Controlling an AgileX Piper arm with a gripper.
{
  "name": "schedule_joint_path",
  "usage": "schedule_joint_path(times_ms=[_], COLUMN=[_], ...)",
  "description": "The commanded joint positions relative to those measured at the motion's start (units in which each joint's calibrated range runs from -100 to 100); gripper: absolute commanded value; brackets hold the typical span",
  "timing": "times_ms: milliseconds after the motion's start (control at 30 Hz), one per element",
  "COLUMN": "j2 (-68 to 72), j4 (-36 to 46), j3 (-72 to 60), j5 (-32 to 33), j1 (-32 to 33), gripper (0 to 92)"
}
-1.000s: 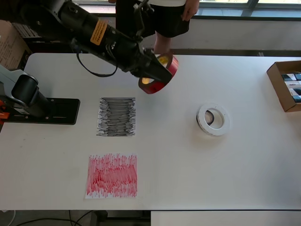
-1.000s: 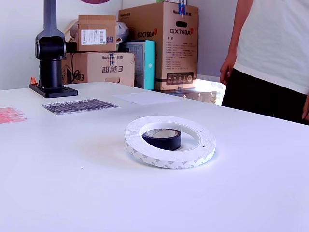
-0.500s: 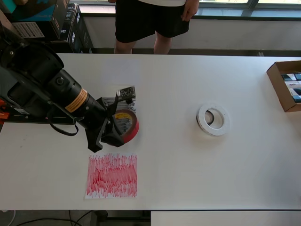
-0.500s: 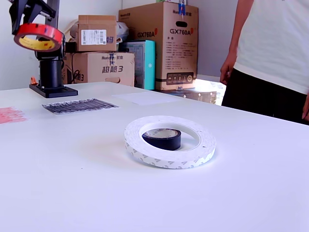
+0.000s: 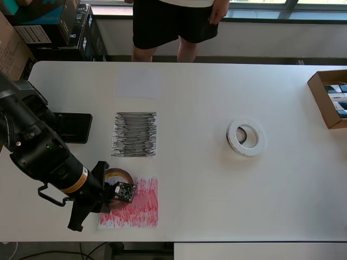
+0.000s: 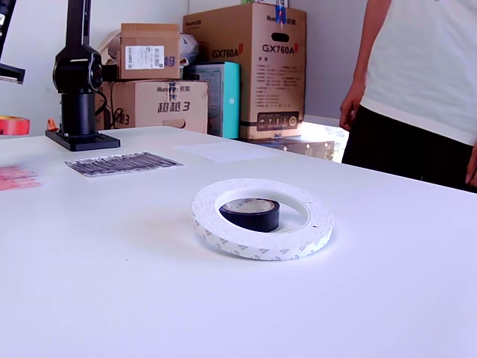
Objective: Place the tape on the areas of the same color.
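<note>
In the overhead view my gripper [image 5: 112,189] is shut on the red tape roll [image 5: 120,175] with its yellow core, over the upper left corner of the red scribbled sheet [image 5: 133,208]; the wrist hides the fingers. In the exterior view the red roll [image 6: 13,125] hangs above the table at the left edge, over the red sheet [image 6: 15,177]. The black scribbled sheet [image 5: 134,134] and the plain white sheet [image 5: 138,84] lie beyond it. The white roll [image 5: 246,146] lies flat mid-table with the black roll [image 5: 242,135] inside its ring, as the exterior view also shows [image 6: 261,224].
The arm's black base [image 5: 68,127] stands at the overhead view's left. An open cardboard box [image 5: 328,100] sits at the table's right edge. A person [image 5: 173,21] stands at the far side. Cardboard boxes [image 6: 246,67] are stacked behind the table.
The gripper has carried the red roll from above the black sheet down toward the front left, to over the red sheet's corner, and lower. The white and black rolls have not moved.
</note>
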Motion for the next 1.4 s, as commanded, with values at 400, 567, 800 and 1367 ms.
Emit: schedule_joint_path(times_ms=[400, 567, 800, 1367], j2=[10.73, 11.38, 12.32, 16.25], j4=[0.70, 0.70, 0.70, 0.70], j3=[-11.97, -11.61, -10.79, -10.61], j5=[-0.46, -0.95, -1.12, -1.12], j1=[0.76, 1.47, 2.66, 3.05], gripper=[0.0, 0.0, 0.0, 0.0])
